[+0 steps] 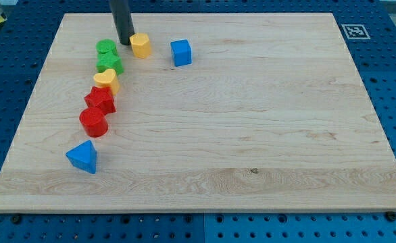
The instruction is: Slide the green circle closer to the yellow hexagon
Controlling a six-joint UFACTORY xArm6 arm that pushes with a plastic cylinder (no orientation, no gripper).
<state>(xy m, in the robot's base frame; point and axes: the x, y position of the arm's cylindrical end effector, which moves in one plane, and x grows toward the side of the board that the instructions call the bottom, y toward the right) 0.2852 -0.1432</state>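
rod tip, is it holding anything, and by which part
Nothing is held. My tip only pushes; it stands between the green circle and the yellow hexagon.

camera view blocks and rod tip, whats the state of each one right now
my tip: down on the board, between green circle and yellow hexagon
green circle: flat, left of tip
yellow hexagon: beside tip
green star: touching green circle
yellow heart: flat
red star: flat
red cylinder: upright
blue triangle: alone
blue cube: alone

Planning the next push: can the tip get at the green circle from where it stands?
Probably yes. My tip sits between the green circle and the yellow hexagon, nothing between tip and circle, though it must round the circle to push it toward the hexagon.
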